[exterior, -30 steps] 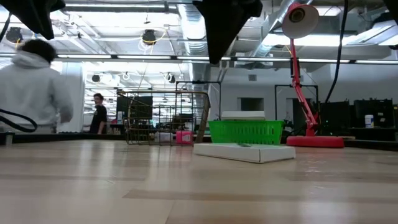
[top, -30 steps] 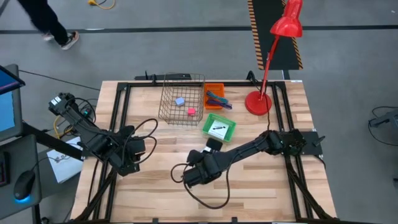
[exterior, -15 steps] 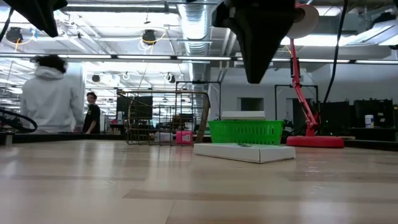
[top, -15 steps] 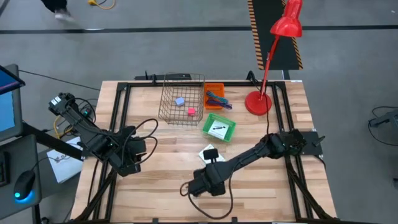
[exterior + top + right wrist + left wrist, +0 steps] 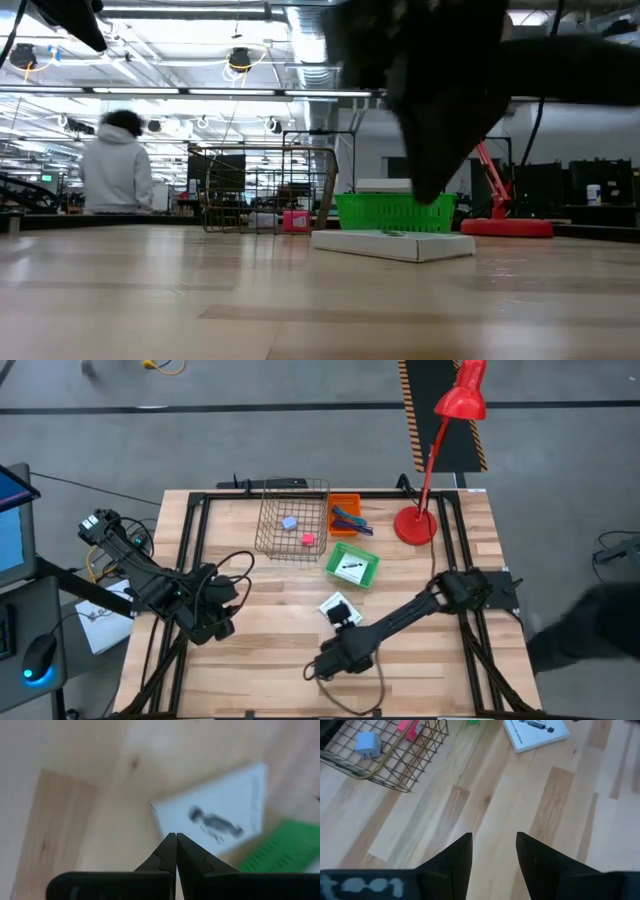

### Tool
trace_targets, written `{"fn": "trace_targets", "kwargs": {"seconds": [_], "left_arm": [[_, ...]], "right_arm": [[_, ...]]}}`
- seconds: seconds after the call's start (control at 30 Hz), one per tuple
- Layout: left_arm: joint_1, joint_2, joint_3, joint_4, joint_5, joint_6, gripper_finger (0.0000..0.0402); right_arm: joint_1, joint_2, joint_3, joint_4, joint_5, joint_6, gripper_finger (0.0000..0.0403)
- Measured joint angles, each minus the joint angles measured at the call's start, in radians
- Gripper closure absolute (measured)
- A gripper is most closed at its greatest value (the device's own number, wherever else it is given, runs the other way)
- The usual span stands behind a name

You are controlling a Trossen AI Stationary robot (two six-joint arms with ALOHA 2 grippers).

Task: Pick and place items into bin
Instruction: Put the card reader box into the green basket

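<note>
A flat white packet with dark print [image 5: 338, 608] lies on the table's middle; it also shows in the low view [image 5: 392, 243] and in the right wrist view [image 5: 215, 822]. Another packet lies in the green basket [image 5: 352, 565]. A lilac cube [image 5: 289, 522] and a pink cube [image 5: 308, 539] lie in the wire bin [image 5: 293, 520]. Pen-like sticks lie in the orange tray [image 5: 345, 515]. My right gripper [image 5: 175, 842] is shut and empty, above the table nearer than the loose packet [image 5: 322, 666]. My left gripper [image 5: 493, 850] is open and empty at the table's left [image 5: 228, 608].
A red desk lamp stands with its base [image 5: 415, 525] at the far right. Black frame rails [image 5: 190, 560] run along the table's sides. Bare wood lies along the near edge. A person in a light hooded top [image 5: 118, 170] walks in the room behind.
My right gripper has gone toward the table's near edge and a little right, but still hides part of the white packet, which lies still. The person in the background has walked toward the right of the low view.
</note>
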Motion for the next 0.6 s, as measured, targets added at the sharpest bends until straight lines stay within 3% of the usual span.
{"fn": "trace_targets", "kwargs": {"seconds": [0.13, 0.3, 0.4, 0.6], "left_arm": [[0.006, 0.000, 0.000, 0.001, -0.002, -0.032, 0.0258], [0.012, 0.000, 0.000, 0.001, -0.037, -0.072, 0.0258], [0.014, 0.000, 0.000, 0.001, -0.065, -0.099, 0.0258], [0.028, 0.000, 0.000, 0.008, -0.078, -0.131, 0.0258]], "right_arm": [[0.019, -0.201, -0.201, 0.097, 0.014, 0.064, 0.0403], [0.051, -0.402, -0.443, 0.344, 0.025, 0.058, 0.0403], [0.057, -0.425, -0.525, 0.422, 0.034, 0.039, 0.0403], [0.035, -0.391, -0.562, 0.394, 0.055, 0.019, 0.0403]]}}
